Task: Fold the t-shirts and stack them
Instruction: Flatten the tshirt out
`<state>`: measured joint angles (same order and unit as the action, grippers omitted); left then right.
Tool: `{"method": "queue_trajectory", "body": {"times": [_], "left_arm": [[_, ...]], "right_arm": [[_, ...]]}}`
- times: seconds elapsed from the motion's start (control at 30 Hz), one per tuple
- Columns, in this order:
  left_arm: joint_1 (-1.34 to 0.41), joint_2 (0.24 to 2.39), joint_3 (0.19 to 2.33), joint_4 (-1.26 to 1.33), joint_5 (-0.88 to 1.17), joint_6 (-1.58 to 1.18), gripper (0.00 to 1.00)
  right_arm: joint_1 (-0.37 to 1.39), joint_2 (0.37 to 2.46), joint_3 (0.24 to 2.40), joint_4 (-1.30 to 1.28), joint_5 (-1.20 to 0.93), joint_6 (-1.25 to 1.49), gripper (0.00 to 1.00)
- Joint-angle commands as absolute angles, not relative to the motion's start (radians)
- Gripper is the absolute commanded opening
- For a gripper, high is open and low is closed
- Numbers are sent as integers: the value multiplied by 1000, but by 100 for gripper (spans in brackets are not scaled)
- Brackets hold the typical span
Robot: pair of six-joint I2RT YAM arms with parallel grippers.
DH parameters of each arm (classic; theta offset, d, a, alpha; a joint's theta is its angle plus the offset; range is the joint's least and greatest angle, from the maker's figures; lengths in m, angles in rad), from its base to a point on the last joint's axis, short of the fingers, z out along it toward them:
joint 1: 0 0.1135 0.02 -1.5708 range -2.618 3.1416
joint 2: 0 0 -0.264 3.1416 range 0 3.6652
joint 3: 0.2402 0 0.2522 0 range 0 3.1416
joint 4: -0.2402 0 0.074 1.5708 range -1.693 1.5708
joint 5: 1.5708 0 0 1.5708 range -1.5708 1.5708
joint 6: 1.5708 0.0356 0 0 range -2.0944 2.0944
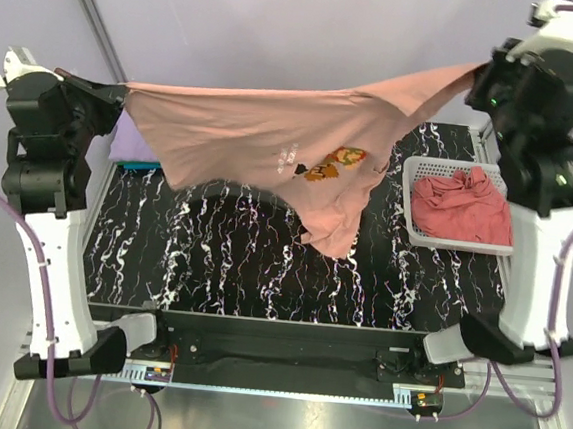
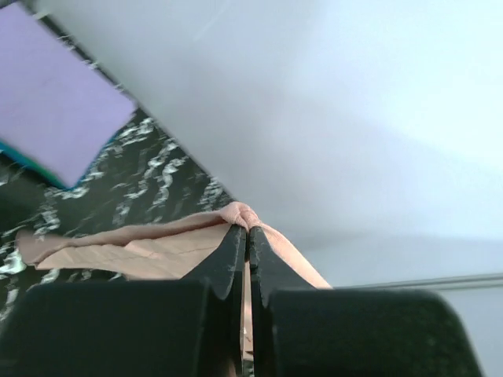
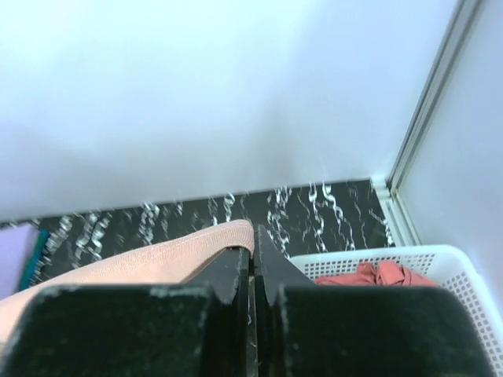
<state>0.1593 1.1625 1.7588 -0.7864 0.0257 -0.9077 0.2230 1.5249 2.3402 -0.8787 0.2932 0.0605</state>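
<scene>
Salmon shirt (image 1: 273, 143) hangs in the air between the claws. Left claw (image 2: 248, 229) clamped on one edge, right claw (image 3: 253, 250) clamped on the opposite edge. Cloth sags below both. Best, I judge: hold claws level, draw taut, lower flat, clear of basket (image 1: 426, 167) under right claw.

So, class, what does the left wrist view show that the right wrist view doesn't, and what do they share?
Left wrist only: the left pincer, shut on a bunched corner of the salmon shirt. Right wrist only: the right pincer, shut on another edge of it, and the basket holding a rose shirt. Both: the salmon shirt, the marbled table and the lavender shirt.
</scene>
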Motion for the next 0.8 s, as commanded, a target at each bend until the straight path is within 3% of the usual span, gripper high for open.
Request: {"method": "queue_trajectory", "body": {"times": [0.0, 0.17, 0.5, 0.77], "left_arm": [[172, 1154, 1813, -811, 102, -982, 0], [172, 1024, 1861, -874, 147, -1015, 0], [172, 910, 2083, -988, 170, -1032, 0], [172, 933, 2210, -1002, 221, -1112, 0]], "right_arm": [[222, 1372, 2268, -799, 281, 74, 0], [222, 1185, 2166, -693, 281, 43, 0], [222, 962, 2169, -589, 134, 155, 0], [224, 949, 2264, -535, 184, 192, 0]]}}
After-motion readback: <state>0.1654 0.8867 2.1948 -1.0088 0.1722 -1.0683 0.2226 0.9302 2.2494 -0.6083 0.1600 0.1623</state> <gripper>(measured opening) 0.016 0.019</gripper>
